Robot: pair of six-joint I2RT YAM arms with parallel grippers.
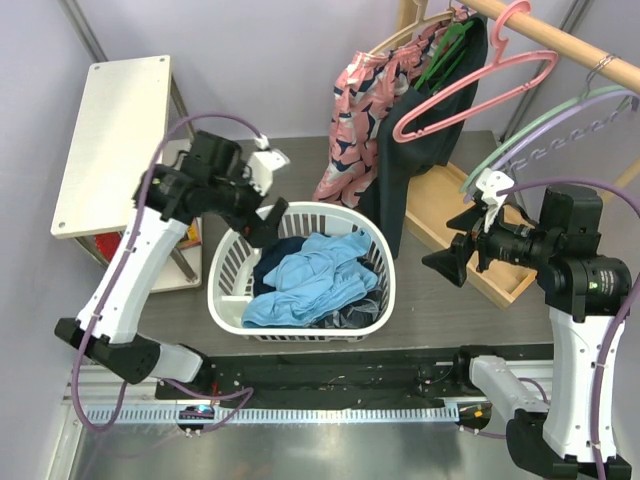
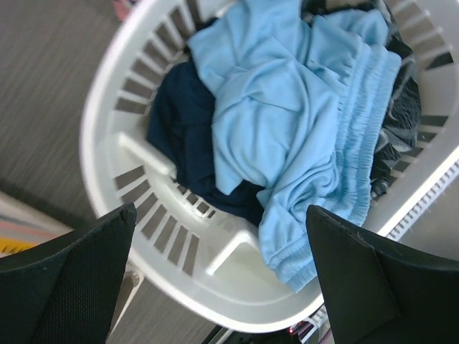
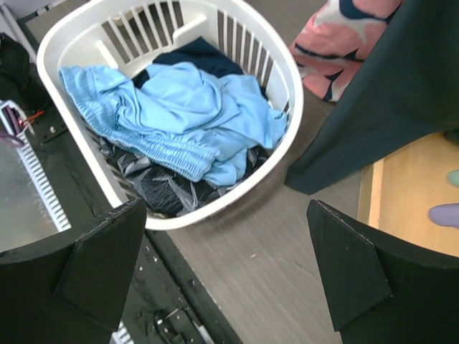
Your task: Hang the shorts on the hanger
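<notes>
The light blue shorts (image 1: 315,278) lie crumpled on top of dark clothes in the white laundry basket (image 1: 228,262). They also show in the left wrist view (image 2: 287,122) and the right wrist view (image 3: 179,118). The pink hanger (image 1: 480,85) hangs by its hook from the wooden rail at the back right. My left gripper (image 1: 268,222) is open and empty, over the basket's left rim. My right gripper (image 1: 447,258) is open and empty, above the table to the right of the basket.
A pink patterned garment (image 1: 360,105) and a dark garment (image 1: 420,170) hang from the rail (image 1: 560,40). Pale green and lavender hangers (image 1: 560,125) hang further right. A wooden tray (image 1: 455,225) lies under them. A white shelf (image 1: 115,140) stands at the left.
</notes>
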